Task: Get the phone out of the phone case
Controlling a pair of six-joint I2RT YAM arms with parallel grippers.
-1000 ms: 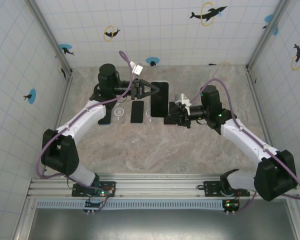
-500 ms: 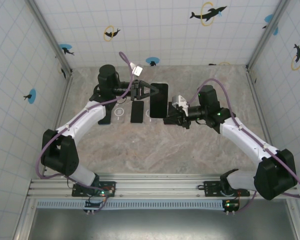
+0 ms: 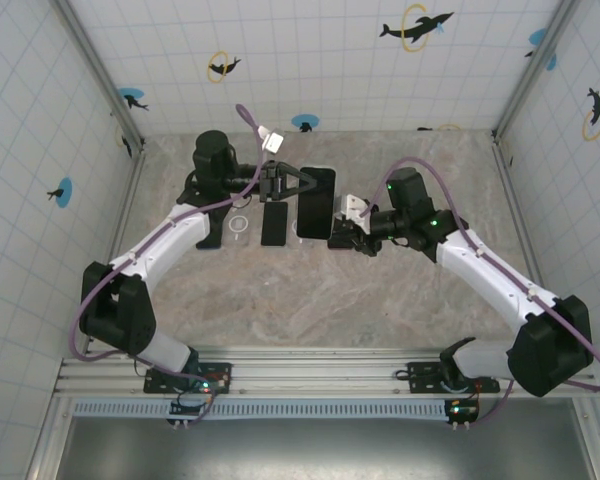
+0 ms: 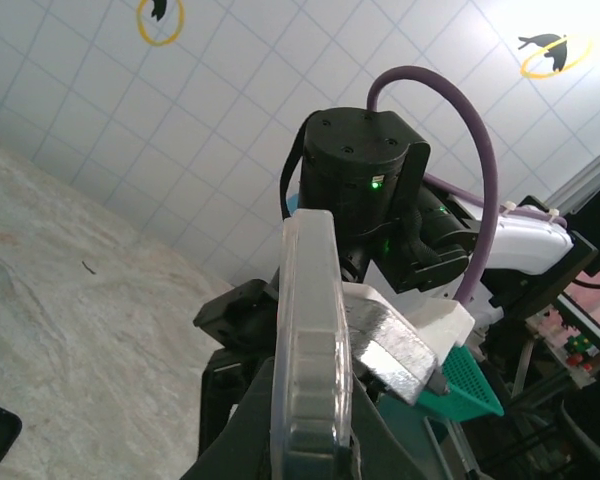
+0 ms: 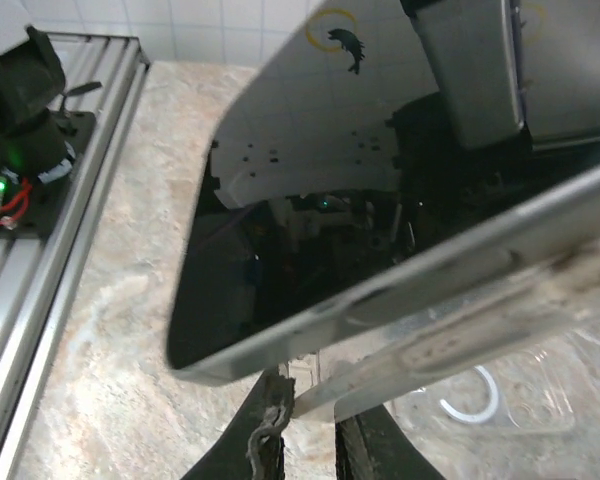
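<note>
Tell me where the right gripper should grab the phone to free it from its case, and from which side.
Probably take the phone at its near right corner, coming from the right. The left gripper clamps the phone case by its left edge, up off the table, so the right edge is free, and the right gripper sits by that corner.

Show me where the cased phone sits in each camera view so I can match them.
Top external: cased phone upper centre, the larger black rectangle.
Left wrist: cased phone bottom centre, seen edge-on.
Right wrist: cased phone with its glossy screen across the middle.
Shared landmark: marbled tabletop.
</note>
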